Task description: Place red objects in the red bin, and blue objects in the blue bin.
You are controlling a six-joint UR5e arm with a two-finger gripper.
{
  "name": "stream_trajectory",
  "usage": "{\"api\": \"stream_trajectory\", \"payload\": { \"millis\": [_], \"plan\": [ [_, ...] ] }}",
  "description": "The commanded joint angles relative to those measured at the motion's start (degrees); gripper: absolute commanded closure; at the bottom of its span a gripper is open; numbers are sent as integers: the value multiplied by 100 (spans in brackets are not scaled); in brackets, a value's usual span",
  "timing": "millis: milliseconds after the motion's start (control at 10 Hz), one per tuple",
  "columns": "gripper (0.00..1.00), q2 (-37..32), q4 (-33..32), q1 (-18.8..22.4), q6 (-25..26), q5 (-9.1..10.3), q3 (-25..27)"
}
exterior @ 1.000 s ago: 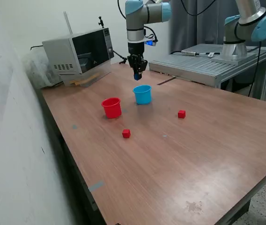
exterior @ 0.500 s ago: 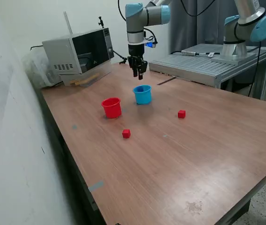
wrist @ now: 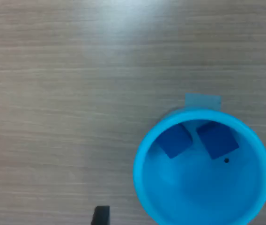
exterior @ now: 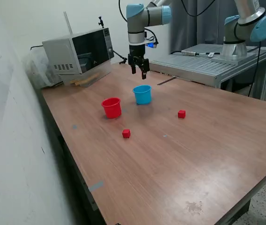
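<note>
1. Exterior view: the pincer (exterior: pixel 139 72) hangs above the blue cup (exterior: pixel 142 94), fingers spread apart and holding nothing.
2. The red cup (exterior: pixel 111 107) stands just beside the blue cup, on the exterior view's left.
3. Two red cubes lie on the worktop (exterior: pixel 208 154): one (exterior: pixel 126 133) near the red cup, one (exterior: pixel 181 114) well apart.
4. Wrist view: two dark blue cubes (wrist: pixel 176 139) (wrist: pixel 217 139) rest side by side inside the blue cup (wrist: pixel 144 187).

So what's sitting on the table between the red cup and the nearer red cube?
Nothing. In the exterior view, the stretch from the red cup to the nearer red cube is bare wood tabletop. The wrist view doesn't cover that stretch.
</note>
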Motion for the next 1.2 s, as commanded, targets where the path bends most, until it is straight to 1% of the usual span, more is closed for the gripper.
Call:
{"api": "stream_trajectory", "payload": {
  "millis": [0,100,300,500,700,800,900,1000,1100],
  "plan": [
    [0,-413,24,83,0,-2,228],
    [0,-851,50,144,-43,7,491],
    [0,-1512,601,539,-79,-2,887],
    [0,-2206,639,995,-70,-2,1423],
    [0,-2481,648,1461,-61,7,1871],
    [0,-2534,640,1759,-18,24,2004],
    [0,-2552,605,2101,0,85,2049],
    [0,-2552,578,2305,0,164,2032],
    [0,-2404,552,2411,-9,313,2031]
  ]
}}
